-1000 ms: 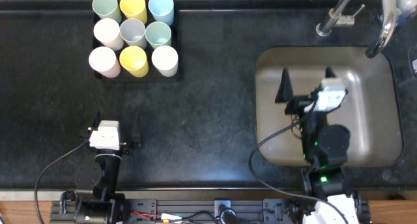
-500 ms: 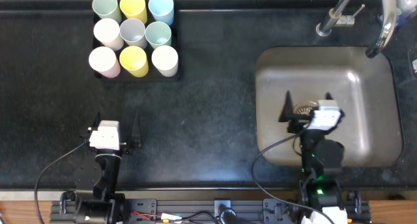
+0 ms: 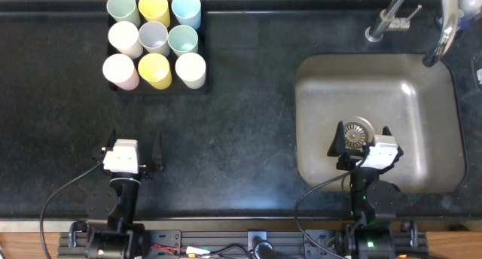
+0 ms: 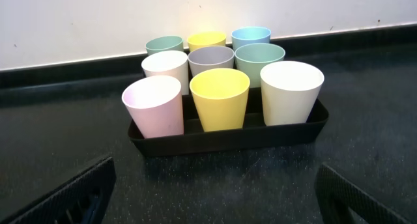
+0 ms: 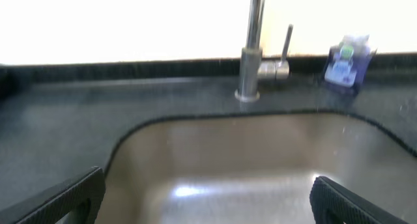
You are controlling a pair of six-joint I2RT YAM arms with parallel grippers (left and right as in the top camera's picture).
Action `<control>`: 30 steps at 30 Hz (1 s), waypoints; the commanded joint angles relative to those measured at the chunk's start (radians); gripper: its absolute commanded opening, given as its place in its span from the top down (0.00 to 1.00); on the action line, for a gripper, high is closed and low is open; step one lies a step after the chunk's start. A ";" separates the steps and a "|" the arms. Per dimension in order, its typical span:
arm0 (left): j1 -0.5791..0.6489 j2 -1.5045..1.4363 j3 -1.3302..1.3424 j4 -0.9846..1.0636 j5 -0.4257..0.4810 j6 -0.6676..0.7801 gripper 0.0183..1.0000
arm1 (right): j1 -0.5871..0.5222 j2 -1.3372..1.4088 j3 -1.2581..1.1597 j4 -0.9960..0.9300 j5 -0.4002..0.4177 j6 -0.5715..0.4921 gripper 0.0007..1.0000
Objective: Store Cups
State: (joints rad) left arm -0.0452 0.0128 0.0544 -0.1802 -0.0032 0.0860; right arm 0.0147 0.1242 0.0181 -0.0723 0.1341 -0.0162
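Smooth matt plastic cups (image 4: 219, 101), matt black tray (image 4: 228, 139), speckled worktop (image 3: 241, 138), brushed metal sink (image 3: 422, 101), shiny tap (image 5: 251, 48)

Among cups (image 4: 219, 97), back row shows rims and upper bodies, lower parts hidden behind front ones. Far wall of tray (image 4: 228, 138) hidden. On left gripper (image 4: 215, 167) and right gripper (image 5: 207, 180), finger bases cut off by picture edge. Top of faucet (image 5: 251, 48) cut off. Small blue item (image 5: 345, 61) by wall blurred, kind unclear. Part of sink (image 3: 422, 86) floor hidden under right arm.
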 commanded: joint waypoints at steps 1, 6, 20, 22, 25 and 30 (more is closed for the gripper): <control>0.006 -0.010 -0.004 0.002 0.010 0.018 0.00 | -0.003 -0.094 -0.013 0.002 -0.011 -0.003 0.00; 0.006 -0.010 -0.004 0.002 0.010 0.018 0.00 | -0.018 -0.121 -0.013 0.002 -0.014 -0.003 0.00; 0.006 -0.010 -0.004 0.002 0.010 0.018 0.00 | -0.035 -0.120 -0.013 0.003 -0.013 -0.003 0.00; 0.006 -0.010 -0.004 0.002 0.010 0.018 0.00 | -0.035 -0.120 -0.013 0.003 -0.013 -0.003 0.00; 0.006 -0.010 -0.004 0.002 0.010 0.018 0.00 | -0.035 -0.119 -0.013 0.003 -0.013 -0.003 0.00; 0.006 -0.010 -0.004 0.002 0.010 0.018 0.00 | -0.035 -0.119 -0.013 0.003 -0.013 -0.003 0.00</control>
State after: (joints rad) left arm -0.0452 0.0128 0.0544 -0.1799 -0.0032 0.0860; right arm -0.0181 0.0139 0.0181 -0.0727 0.1272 -0.0193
